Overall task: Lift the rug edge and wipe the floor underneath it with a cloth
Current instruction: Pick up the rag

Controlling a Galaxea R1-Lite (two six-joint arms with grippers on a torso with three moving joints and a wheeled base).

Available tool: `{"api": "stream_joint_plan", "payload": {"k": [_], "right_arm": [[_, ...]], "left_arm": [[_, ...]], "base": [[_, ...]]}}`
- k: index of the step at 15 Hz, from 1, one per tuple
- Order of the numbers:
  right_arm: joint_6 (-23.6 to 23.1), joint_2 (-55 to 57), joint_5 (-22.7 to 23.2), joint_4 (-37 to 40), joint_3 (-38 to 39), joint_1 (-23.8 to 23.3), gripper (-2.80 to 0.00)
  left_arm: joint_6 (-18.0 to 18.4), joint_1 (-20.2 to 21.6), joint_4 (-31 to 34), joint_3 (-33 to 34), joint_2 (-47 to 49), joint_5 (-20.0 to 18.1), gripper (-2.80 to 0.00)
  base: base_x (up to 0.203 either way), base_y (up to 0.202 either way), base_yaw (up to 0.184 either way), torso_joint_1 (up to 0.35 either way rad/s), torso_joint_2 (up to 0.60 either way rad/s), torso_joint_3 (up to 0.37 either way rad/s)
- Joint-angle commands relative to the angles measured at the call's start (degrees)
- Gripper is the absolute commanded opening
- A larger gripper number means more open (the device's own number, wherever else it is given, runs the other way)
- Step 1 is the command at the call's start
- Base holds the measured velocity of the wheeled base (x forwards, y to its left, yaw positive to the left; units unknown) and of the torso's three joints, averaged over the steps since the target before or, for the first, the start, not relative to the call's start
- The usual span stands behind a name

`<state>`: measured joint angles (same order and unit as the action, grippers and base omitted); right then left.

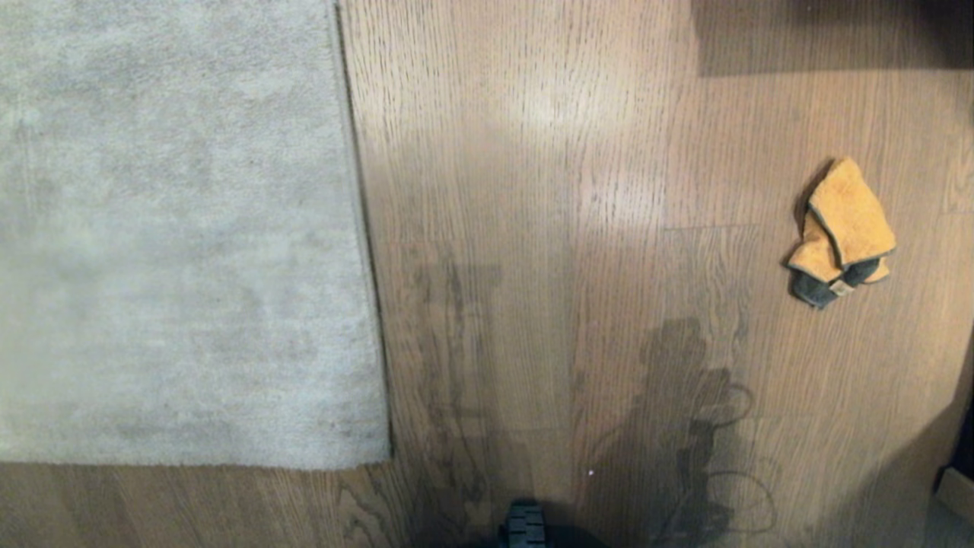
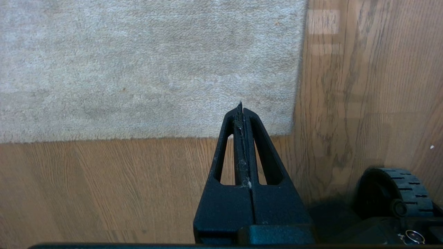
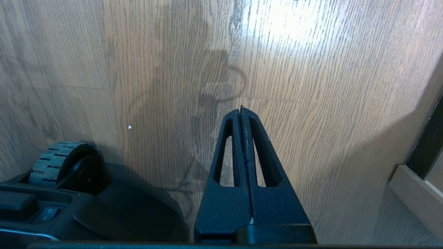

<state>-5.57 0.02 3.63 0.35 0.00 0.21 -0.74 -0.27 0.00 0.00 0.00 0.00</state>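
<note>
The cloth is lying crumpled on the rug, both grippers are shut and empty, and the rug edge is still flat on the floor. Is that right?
Not quite. The head view shows the cloth on the bare floor, well apart from the rug edge and toward the robot's right. The rest holds: left gripper and right gripper are shut and empty.

In your head view, the pale grey short-pile rug (image 1: 175, 228) runs off the top and left edges of the frame, so you cannot see its full extent. Neither arm appears there; only their shadows fall on the brown wood-grain plank floor (image 1: 533, 190). At the bottom centre, a black ribbed wheel (image 1: 525, 525) is cut off by the frame edge. At the lower right, a pale wooden furniture corner (image 1: 957, 491) is mostly out of frame, and you cannot tell what it belongs to. The crumpled mustard-tan cloth (image 1: 841, 232) hides its own folded underside and the floor beneath it.
</note>
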Motion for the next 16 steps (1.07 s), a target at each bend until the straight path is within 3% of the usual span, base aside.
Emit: {"api": "stream_joint_plan", "payload": {"k": [1, 16], "right_arm": [[0.0, 0.0, 0.0, 0.0, 0.0, 0.1, -2.80], [-0.1, 0.0, 0.0, 0.0, 0.0, 0.0, -2.80]], "left_arm": [[0.0, 0.0, 0.0, 0.0, 0.0, 0.0, -2.80], [0.0, 0.0, 0.0, 0.0, 0.0, 0.0, -2.80]], "base": [[0.000, 0.000, 0.000, 0.000, 0.00, 0.000], [0.000, 0.000, 0.000, 0.000, 0.00, 0.000]]}}
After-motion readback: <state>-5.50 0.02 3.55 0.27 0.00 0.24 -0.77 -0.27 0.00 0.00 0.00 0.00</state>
